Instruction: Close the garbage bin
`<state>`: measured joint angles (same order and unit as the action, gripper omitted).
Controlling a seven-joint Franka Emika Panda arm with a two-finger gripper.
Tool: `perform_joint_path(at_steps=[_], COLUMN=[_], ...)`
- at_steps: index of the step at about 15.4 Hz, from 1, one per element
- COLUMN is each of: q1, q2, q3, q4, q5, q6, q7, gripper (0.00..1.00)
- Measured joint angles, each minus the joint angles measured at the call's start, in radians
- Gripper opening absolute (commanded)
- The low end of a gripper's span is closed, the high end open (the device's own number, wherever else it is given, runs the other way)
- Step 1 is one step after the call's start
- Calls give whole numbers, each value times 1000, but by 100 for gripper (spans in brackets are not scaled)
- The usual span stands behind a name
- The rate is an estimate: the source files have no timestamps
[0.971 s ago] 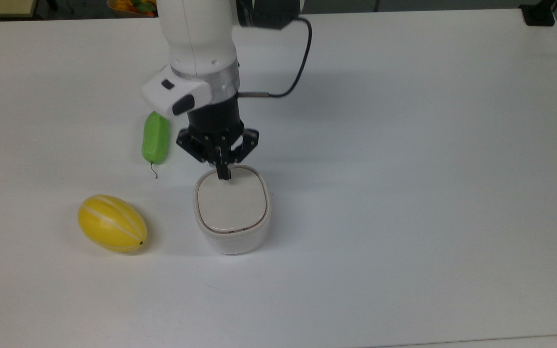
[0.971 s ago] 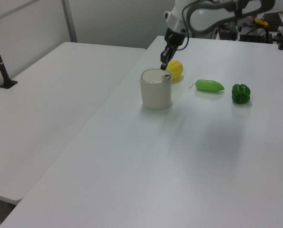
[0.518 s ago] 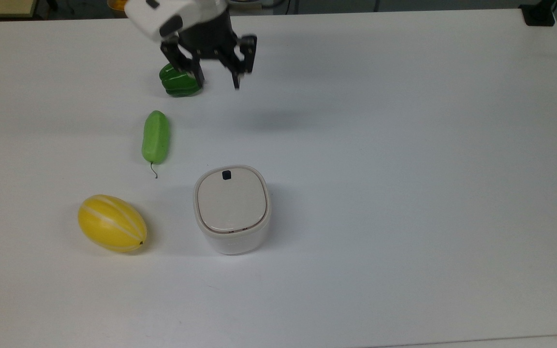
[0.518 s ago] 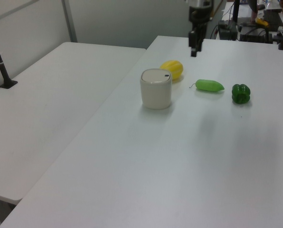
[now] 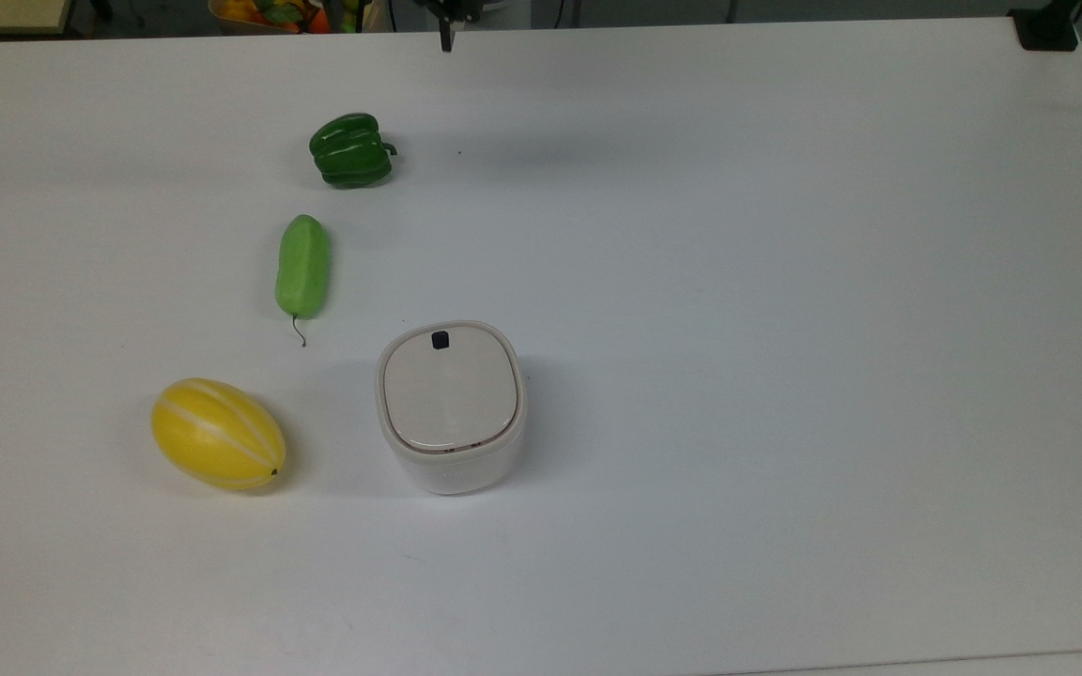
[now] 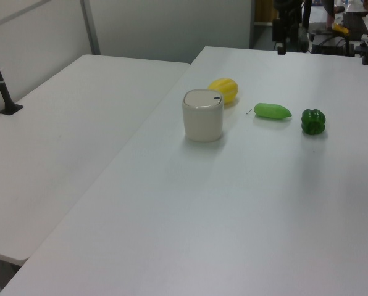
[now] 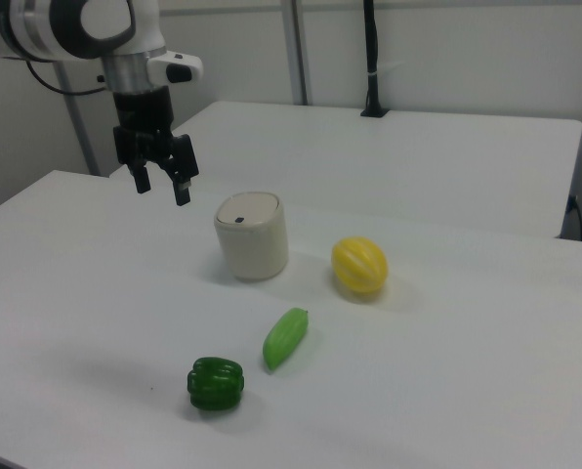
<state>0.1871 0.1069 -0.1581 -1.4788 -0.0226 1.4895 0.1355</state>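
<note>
The garbage bin (image 5: 450,413) is a small white rounded-square tub standing in the middle of the white table (image 5: 785,282). Its beige lid (image 5: 448,387) lies flat on the rim, with the black button (image 5: 440,340) at the far edge in the top view. The bin (image 7: 252,236) is just as flat-lidded in the right view, and the bin (image 6: 203,116) in the left view too. My gripper (image 7: 162,188) hangs open and empty in the air, well above the table and off to the right view's left of the bin. One fingertip (image 5: 447,39) pokes in at the top view's upper edge.
A yellow melon (image 5: 218,433) lies to the top view's left of the bin. A light green cucumber (image 5: 302,266) and a dark green bell pepper (image 5: 349,150) sit farther back. A second white table (image 6: 79,117) adjoins on the left view's left.
My gripper was shut with its tips on the lid by the button. It has since lifted, opened and drawn far back toward the top view's upper edge. The lid stays flat.
</note>
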Motion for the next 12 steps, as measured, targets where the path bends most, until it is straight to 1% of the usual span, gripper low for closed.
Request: perform_joint_path(at_steps=[3, 7, 12], q1=[-6, -64, -77], q2=[-33, -60, -64], q3=[-2, -4, -4], q4=[-20, -23, -18], q5=[-1, 0, 0], q6=[-28, -31, -34], q7=[-12, -53, -55], gripper=[100, 100, 100])
